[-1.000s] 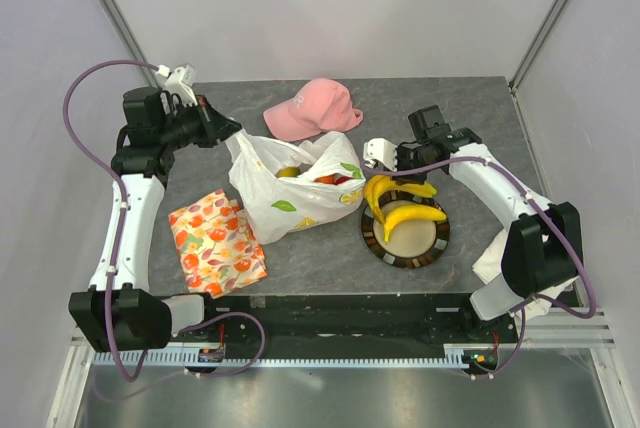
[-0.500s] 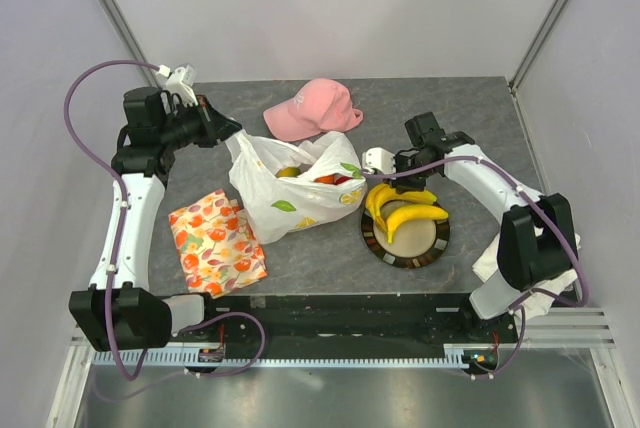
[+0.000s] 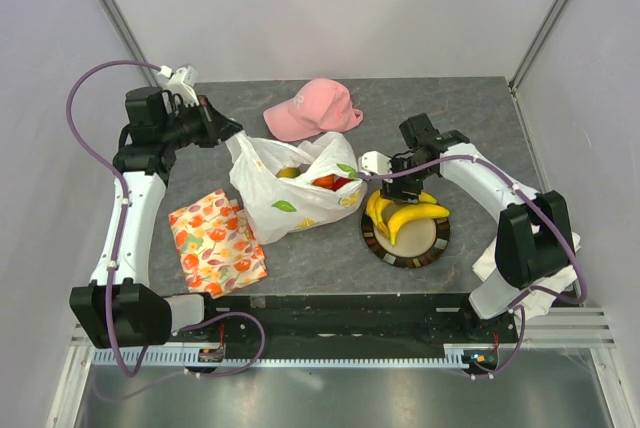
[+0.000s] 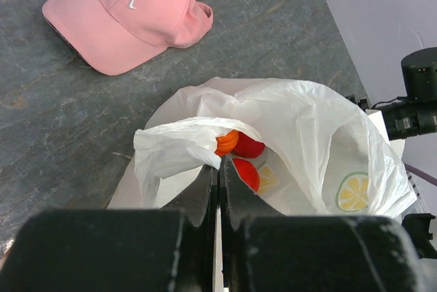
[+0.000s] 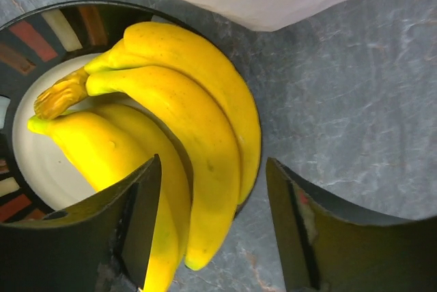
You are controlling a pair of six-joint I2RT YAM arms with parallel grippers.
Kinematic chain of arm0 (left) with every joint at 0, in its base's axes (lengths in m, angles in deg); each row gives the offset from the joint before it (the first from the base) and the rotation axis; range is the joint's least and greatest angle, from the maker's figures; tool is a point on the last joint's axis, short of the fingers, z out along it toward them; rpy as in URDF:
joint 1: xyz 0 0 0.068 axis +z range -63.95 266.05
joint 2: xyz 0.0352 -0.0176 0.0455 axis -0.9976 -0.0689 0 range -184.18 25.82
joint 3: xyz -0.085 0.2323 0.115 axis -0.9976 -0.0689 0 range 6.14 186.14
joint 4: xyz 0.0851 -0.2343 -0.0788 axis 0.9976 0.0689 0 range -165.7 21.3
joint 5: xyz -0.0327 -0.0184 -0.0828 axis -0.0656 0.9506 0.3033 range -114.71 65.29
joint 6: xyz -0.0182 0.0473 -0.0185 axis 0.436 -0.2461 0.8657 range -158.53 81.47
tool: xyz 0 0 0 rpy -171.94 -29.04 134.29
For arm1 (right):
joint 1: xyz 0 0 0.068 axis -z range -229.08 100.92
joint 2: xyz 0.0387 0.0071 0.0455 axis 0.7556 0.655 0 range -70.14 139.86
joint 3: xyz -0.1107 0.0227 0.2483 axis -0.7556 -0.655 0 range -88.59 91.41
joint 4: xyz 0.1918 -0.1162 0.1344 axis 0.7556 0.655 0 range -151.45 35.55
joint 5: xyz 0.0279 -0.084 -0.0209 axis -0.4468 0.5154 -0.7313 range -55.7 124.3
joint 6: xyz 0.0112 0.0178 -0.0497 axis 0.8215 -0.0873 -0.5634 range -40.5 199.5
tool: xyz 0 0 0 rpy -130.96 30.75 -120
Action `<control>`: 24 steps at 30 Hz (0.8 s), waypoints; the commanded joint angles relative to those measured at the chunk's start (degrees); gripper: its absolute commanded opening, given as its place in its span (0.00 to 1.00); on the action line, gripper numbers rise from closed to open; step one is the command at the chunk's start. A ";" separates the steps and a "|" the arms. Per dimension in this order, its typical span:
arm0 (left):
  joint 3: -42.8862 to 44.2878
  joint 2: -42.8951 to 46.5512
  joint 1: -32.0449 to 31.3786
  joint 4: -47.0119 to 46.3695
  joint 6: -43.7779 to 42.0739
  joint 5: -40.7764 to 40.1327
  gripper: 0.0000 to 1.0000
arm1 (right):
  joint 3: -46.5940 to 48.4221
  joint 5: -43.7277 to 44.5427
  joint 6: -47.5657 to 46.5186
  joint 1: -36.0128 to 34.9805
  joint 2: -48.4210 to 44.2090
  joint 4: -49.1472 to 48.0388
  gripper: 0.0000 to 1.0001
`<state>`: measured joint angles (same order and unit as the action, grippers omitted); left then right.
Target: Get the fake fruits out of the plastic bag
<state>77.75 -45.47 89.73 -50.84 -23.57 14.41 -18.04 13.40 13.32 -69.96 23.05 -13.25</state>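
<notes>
The white plastic bag (image 3: pixel 285 203) lies in the middle of the table with its mouth held up. My left gripper (image 3: pixel 230 134) is shut on the bag's edge, its tips (image 4: pixel 220 164) pinching the thin film. Inside the bag (image 4: pixel 307 128) lie two red fruits (image 4: pixel 248 147) and an orange one (image 4: pixel 227 143); the top view shows red fruits (image 3: pixel 334 183) and a yellow-orange one (image 3: pixel 288 172). A bunch of yellow bananas (image 3: pixel 405 214) rests on the round plate (image 3: pixel 432 246). My right gripper (image 3: pixel 388 186) hangs open over the bananas (image 5: pixel 194 121), fingers (image 5: pixel 140 220) astride them without gripping.
A pink cap (image 3: pixel 312 108) lies behind the bag and shows in the left wrist view (image 4: pixel 133 16). An orange-flowered cloth (image 3: pixel 215 241) is at the front left, a white cloth (image 3: pixel 488 260) at the front right. The plate's patterned rim (image 5: pixel 41 33) reaches the bag's side.
My right gripper has opened over the bananas, which still lie on the plate. It shifted slightly toward the front. The left gripper and bag have not moved.
</notes>
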 commanded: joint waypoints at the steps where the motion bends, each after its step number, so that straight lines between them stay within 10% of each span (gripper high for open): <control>1: 0.72 -0.96 0.27 -2.19 0.16 0.52 0.01 | 5.65 -1.34 3.85 -0.47 -2.04 1.97 0.72; 14: -1.83 5.89 0.27 4.92 0.69 7.11 0.02 | 33.66 -5.27 21.05 0.85 -9.09 12.10 0.75; 24: -4.99 14.23 0.18 12.40 6.21 18.18 0.01 | 41.09 -12.48 38.66 -20.75 0.85 4.63 0.59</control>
<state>74.43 -33.03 89.82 -42.64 -22.46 26.32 27.53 5.66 45.50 -83.77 18.57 -8.50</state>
